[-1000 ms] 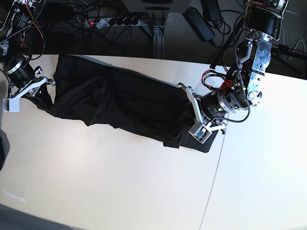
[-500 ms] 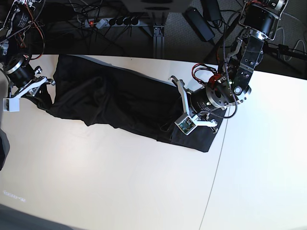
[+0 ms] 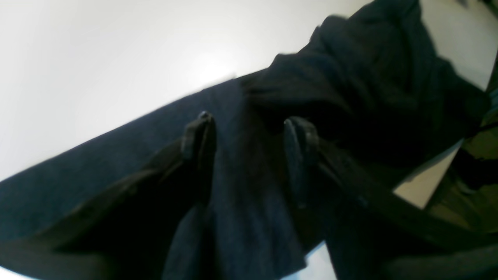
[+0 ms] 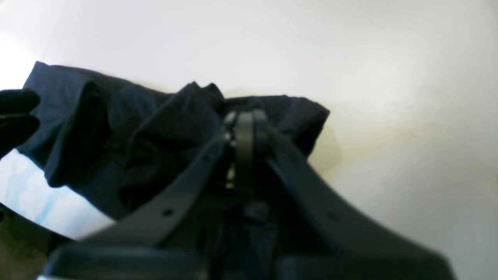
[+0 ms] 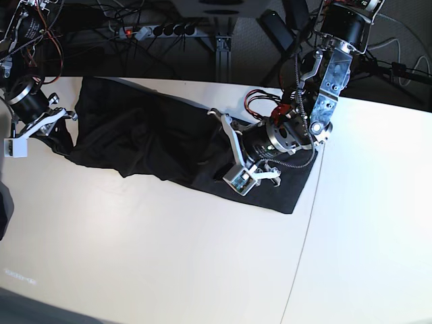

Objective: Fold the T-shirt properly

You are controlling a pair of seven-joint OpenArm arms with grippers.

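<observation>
The black T-shirt [image 5: 148, 135] lies rumpled across the far half of the table, plain dark side showing, no print in sight. My right gripper [image 5: 59, 125] is at the shirt's left end. In the right wrist view its fingers [image 4: 244, 120] are pressed together on a bunched edge of the cloth [image 4: 128, 136]. My left gripper [image 5: 228, 150] hangs low over the shirt's right-middle part, pointing left. In the left wrist view it [image 3: 249, 128] has its fingers apart, with flat cloth showing between them and a bunched fold [image 3: 369, 77] beyond.
The pale table [image 5: 169, 256] has a seam [image 5: 304, 223] running front to back at the right. A power strip and cables [image 5: 155, 30] lie behind the far edge. The shirt's right corner [image 5: 293, 196] lies flat next to the seam.
My left arm has swung left across the shirt, from its right end towards its middle; the right end now lies uncovered and flat. The right arm has not moved.
</observation>
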